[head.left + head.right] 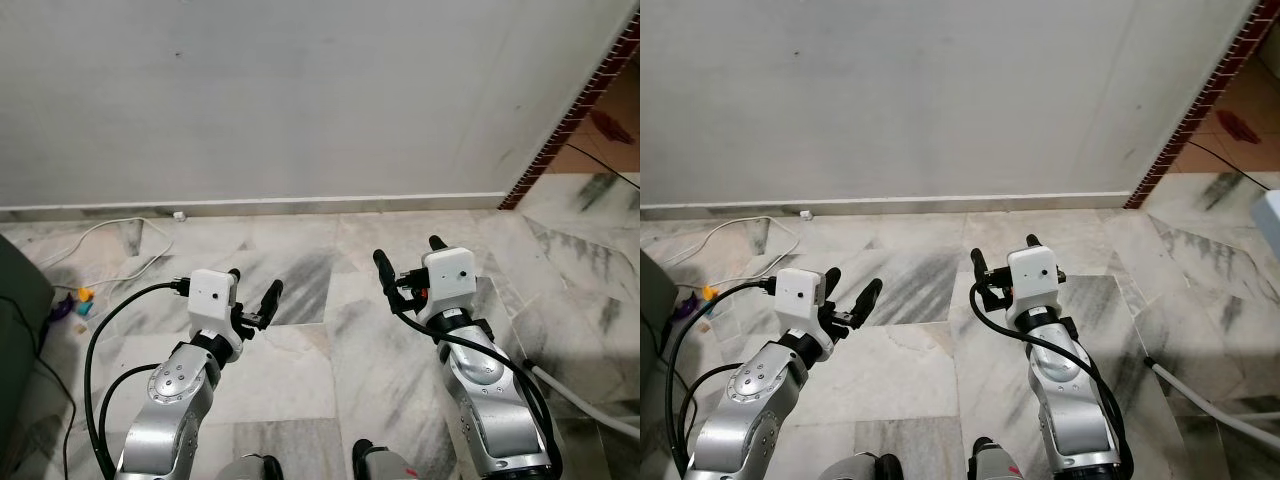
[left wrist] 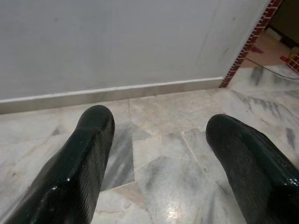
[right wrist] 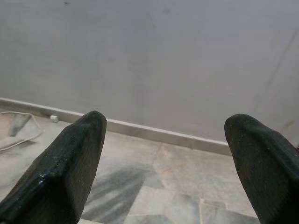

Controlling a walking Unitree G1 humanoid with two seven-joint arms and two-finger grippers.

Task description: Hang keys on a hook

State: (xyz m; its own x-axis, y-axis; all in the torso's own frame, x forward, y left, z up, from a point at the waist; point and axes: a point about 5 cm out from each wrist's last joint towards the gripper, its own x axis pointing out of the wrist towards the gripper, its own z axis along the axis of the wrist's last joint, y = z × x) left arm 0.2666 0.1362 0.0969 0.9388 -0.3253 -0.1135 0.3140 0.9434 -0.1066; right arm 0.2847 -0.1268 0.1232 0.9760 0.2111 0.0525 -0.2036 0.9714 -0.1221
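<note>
Both arms are held out over a marble floor, facing a plain white wall (image 1: 300, 100). My left gripper (image 1: 253, 283) is open, with nothing between its black fingers (image 2: 79, 163). My right gripper (image 1: 408, 255) is open too, its fingers (image 3: 70, 163) spread wide and bare. The wrist views look along the fingers at the wall's skirting (image 2: 117, 91) and the floor tiles.
A white cable (image 1: 110, 235) lies on the floor at the left by the skirting, near small coloured objects (image 1: 75, 303) and a dark bulky thing (image 1: 15, 330). A brick-edged doorway (image 1: 570, 110) opens at the right. A white pipe (image 1: 580, 400) lies on the floor at the right.
</note>
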